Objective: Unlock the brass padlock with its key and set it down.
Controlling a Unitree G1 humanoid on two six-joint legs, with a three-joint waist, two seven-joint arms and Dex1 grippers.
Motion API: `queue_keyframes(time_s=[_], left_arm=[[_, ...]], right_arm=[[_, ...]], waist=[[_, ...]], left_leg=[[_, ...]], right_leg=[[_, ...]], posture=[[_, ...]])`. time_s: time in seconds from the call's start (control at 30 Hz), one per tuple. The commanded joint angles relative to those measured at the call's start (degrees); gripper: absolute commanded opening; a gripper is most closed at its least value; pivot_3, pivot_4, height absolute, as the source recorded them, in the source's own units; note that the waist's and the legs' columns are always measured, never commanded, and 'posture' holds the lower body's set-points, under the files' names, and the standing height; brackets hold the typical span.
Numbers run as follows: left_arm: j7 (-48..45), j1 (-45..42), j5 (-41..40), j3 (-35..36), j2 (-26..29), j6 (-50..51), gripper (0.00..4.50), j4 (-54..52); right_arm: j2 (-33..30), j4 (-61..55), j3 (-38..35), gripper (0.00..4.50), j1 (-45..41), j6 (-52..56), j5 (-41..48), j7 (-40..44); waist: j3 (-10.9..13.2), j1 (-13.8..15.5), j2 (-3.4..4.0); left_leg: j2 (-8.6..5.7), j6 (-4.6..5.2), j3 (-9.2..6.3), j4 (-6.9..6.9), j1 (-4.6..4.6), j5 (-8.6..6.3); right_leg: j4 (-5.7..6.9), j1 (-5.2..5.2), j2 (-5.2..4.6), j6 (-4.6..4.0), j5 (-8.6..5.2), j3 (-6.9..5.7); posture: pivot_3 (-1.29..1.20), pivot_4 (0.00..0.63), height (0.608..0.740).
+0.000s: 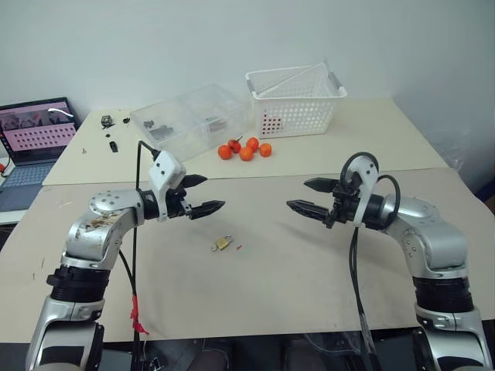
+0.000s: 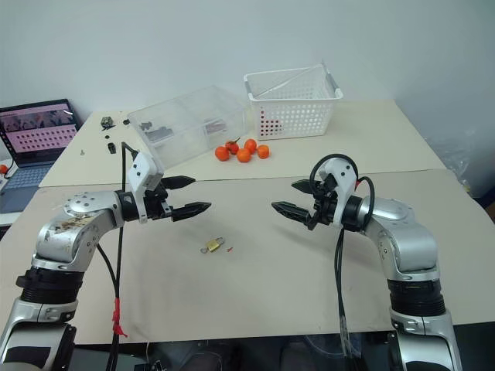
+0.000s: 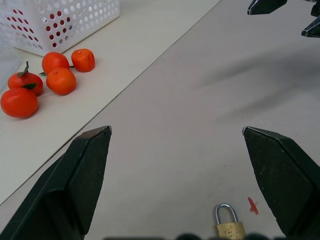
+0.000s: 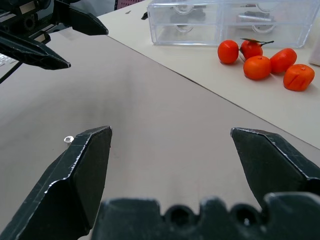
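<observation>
Both end effectors, left point(image 1: 199, 195) and right point(image 1: 309, 196), hover wide open and empty to either side of the brass padlock point(image 1: 223, 243). The body should be gripped, shackle left clear.

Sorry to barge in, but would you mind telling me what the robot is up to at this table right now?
Nothing is being handled yet. The left gripper and right gripper hover above the table, both open and empty, pointing toward each other. The brass padlock lies on the table between them, nearer the left gripper, its shackle seemingly shut and a tiny red speck beside it. I cannot make out a key.
</observation>
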Motion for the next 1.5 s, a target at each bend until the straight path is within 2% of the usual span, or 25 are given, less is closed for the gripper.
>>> queue_keyframes(time_s=[0.03, 0.2, 0.37, 0.47, 0.63, 0.87, 1.13, 1.5], left_arm=[[1.32, 2.21, -0.7, 4.21, 1.79, -0.03, 4.46, -2.09], [2.08, 10.93, -3.4, 13.13, 6.81, 2.14, 4.46, -7.87], [2.15, 16.53, -4.63, 16.58, 9.35, 2.79, 4.46, -12.85], [4.52, 21.56, -3.84, 20.03, 10.91, 3.83, 4.46, -15.48], [8.04, 29.64, -2.47, 24.75, 12.81, 6.65, 4.46, -19.41], [10.78, 37.99, 0.18, 28.82, 13.84, 8.65, 4.46, -21.92], [12.38, 40.86, -0.51, 30.72, 12.56, 10.22, 4.46, -25.7], [13.27, 39.58, -0.64, 29.63, 12.22, 10.51, 4.46, -26.38]], right_arm=[[-0.99, 0.44, 3.14, 4.5, -3.73, -2.48, 0.47, 3.21], [1.62, 15.76, 15.2, 4.5, -14.21, -13.6, -4.65, 15.19], [7.59, 33.81, 21.54, 4.5, -23.45, -25.21, -9.65, 22.51], [14.38, 47.7, 26.17, 4.5, -29.99, -34.44, -14.45, 25.76], [22.76, 62.51, 28.58, 4.5, -35.52, -45.06, -19.05, 29.25], [30.34, 74.27, 29.15, 4.5, -38.67, -54.31, -24.6, 27.99], [35.69, 81.29, 27.02, 4.5, -42.11, -57.57, -28.34, 22.69], [37.07, 85.17, 26.6, 4.5, -41.93, -58.56, -33.69, 16.59]], waist=[[0.0, -0.01, 0.0], [0.03, -2.99, -0.07], [0.07, -1.93, -0.14], [0.06, -1.87, -0.14], [0.05, -2.43, -0.16], [0.08, -2.44, -0.11], [0.16, -2.86, 0.02], [0.19, -3.21, 0.07]], left_leg=[[0.01, 0.0, 0.01, 0.0, 0.0, 0.0], [0.52, -0.01, 0.52, -0.01, 0.15, -0.17], [0.97, -0.39, 0.45, 0.03, 0.17, -0.39], [1.01, -0.44, 0.47, 0.0, 0.14, -0.41], [1.29, -0.7, 0.76, -0.02, 0.11, -0.54], [1.5, -0.96, 0.78, -0.08, 0.14, -0.71], [1.53, -1.08, 0.76, -0.15, 0.25, -0.65], [1.5, -1.09, 0.79, -0.43, 0.47, -0.66]], right_leg=[[0.0, 0.0, 0.01, 0.0, 0.0, 0.0], [-0.02, -0.1, 0.55, -0.17, 0.13, 0.44], [0.01, -0.15, 0.95, -0.32, 0.21, 0.38], [0.01, -0.25, 1.01, -0.43, 0.28, 0.38], [0.06, -0.67, 1.31, -0.8, 0.51, 0.42], [0.18, -0.94, 1.69, -0.96, 0.6, 0.44], [0.18, -0.94, 1.8, -1.12, 0.69, 0.44], [0.2, -0.95, 1.79, -1.15, 0.7, 0.43]], posture=[[0.0, 0.15, 0.74], [0.0, 0.15, 0.74], [0.0, 0.15, 0.74], [0.0, 0.15, 0.74], [0.0, 0.15, 0.74], [0.0, 0.15, 0.74], [0.0, 0.15, 0.74], [0.0, 0.15, 0.74]])
